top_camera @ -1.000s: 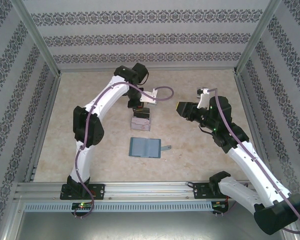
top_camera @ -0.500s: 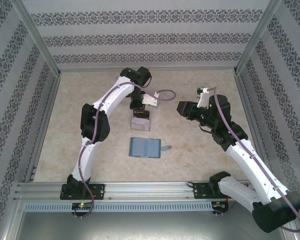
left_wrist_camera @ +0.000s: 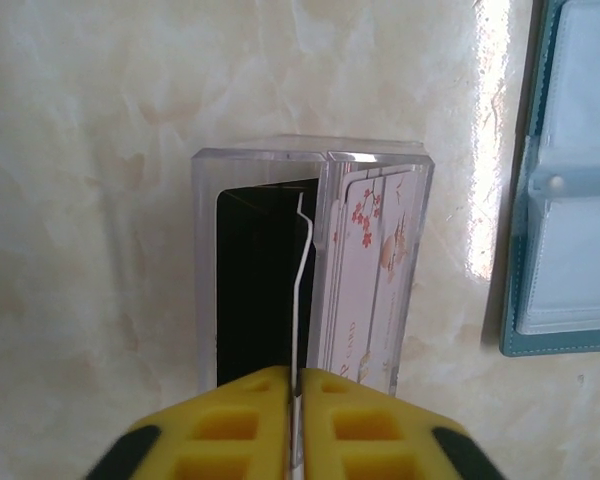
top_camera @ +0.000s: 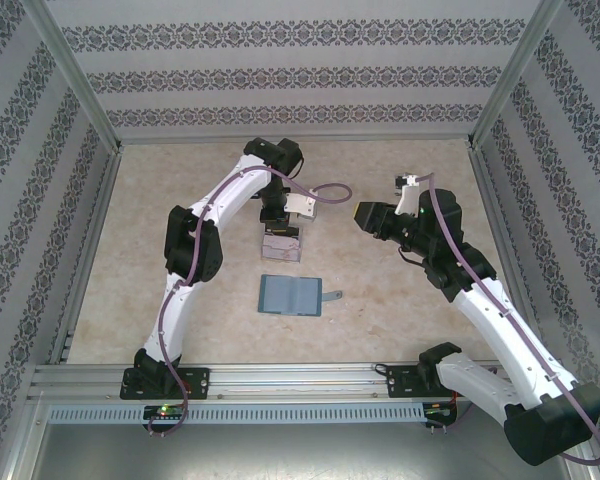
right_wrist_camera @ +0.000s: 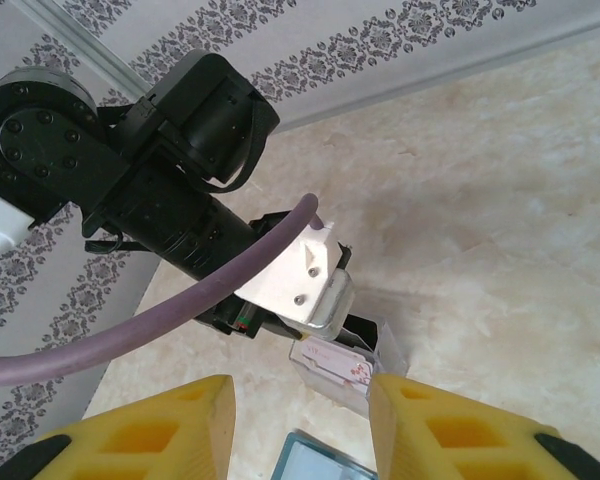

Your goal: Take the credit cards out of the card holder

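Note:
The teal-blue card holder [top_camera: 291,296] lies open and flat on the table, its strap tab pointing right; its edge also shows in the left wrist view [left_wrist_camera: 570,190] and the right wrist view [right_wrist_camera: 315,462]. Just behind it stands a clear plastic tray [top_camera: 282,246]. A black credit card [left_wrist_camera: 255,280] and a pale credit card with reddish flowers [left_wrist_camera: 375,270] sit in it. My left gripper [left_wrist_camera: 297,385] hangs straight over the tray, shut on a thin white credit card [left_wrist_camera: 298,290] seen edge-on. To the right, my right gripper [right_wrist_camera: 300,390] hovers open with nothing in it.
Patterned walls and metal posts enclose the beige table [top_camera: 139,253] on three sides. The left arm's purple cable [right_wrist_camera: 170,310] loops in front of the right wrist camera. Bare tabletop lies left of the tray and in front of the card holder.
The left arm's elbow has swung right, while its gripper stayed over the tray with the white card. The right arm has hardly moved.

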